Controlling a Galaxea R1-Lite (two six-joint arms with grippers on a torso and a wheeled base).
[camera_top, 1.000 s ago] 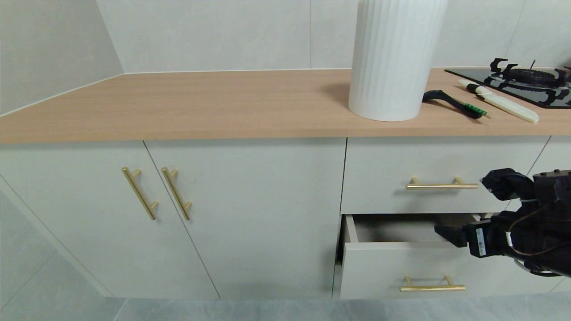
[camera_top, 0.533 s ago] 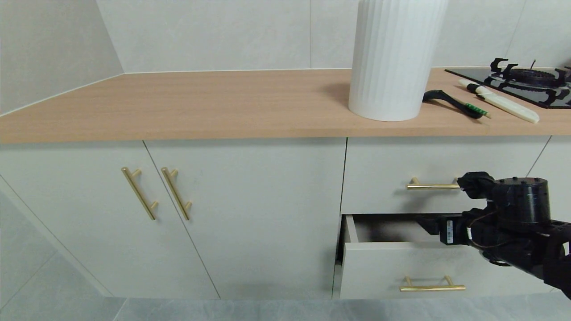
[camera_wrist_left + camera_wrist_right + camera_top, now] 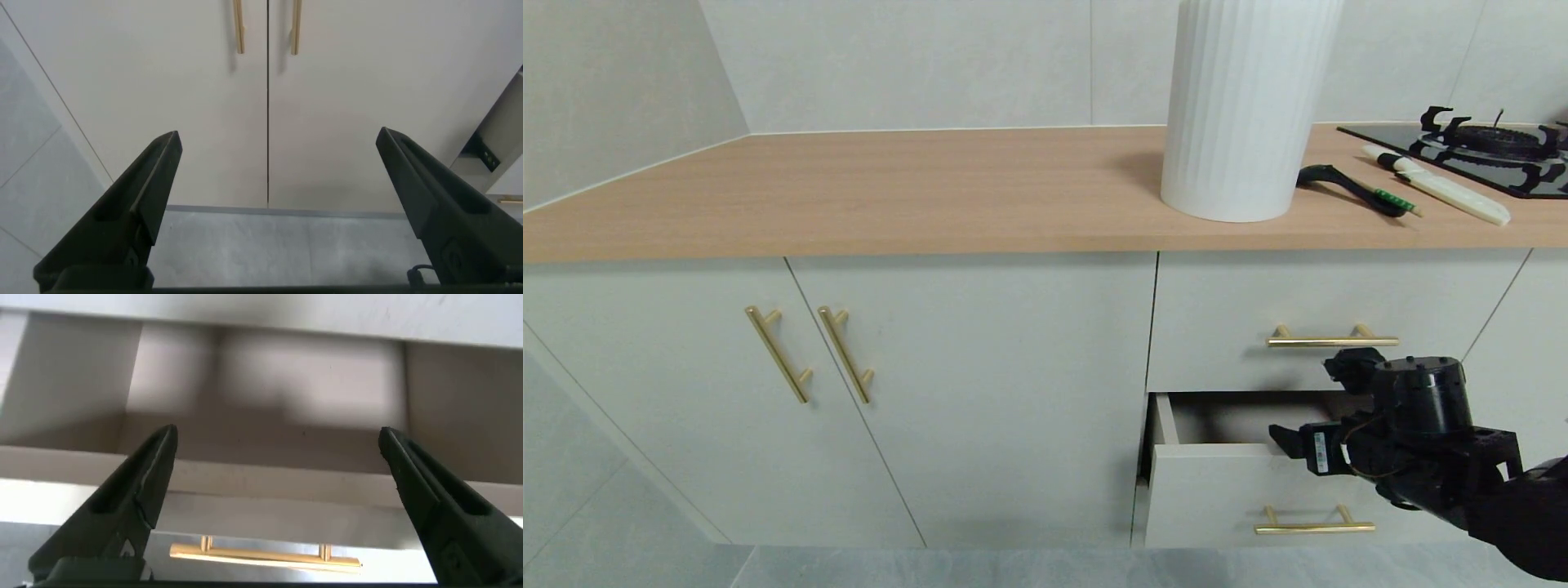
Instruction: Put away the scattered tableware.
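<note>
On the wooden counter [image 3: 890, 196], to the right of a tall white ribbed vase [image 3: 1245, 106], lie a black-handled utensil with a green tip [image 3: 1352, 190] and a white knife [image 3: 1437, 186]. Below them the lower drawer [image 3: 1217, 490] stands pulled out. My right gripper [image 3: 1308, 398] hangs open just in front of the drawer's opening, above its front panel. In the right wrist view that gripper [image 3: 276, 439] faces the drawer's inside [image 3: 270, 416], with the gold handle [image 3: 265, 555] below. My left gripper [image 3: 278, 140] is open, low before the double cabinet doors [image 3: 327, 106].
A black gas hob [image 3: 1486, 151] sits at the counter's far right. The upper drawer [image 3: 1331, 340] is closed, with a gold handle. Two cabinet doors with gold handles [image 3: 809, 355] stand to the left. Grey tiled floor [image 3: 270, 249] lies below, and a wall closes the left side.
My right arm has swung left and down, bringing the open gripper from the right edge to the front of the open drawer. The tableware on the counter has not moved.
</note>
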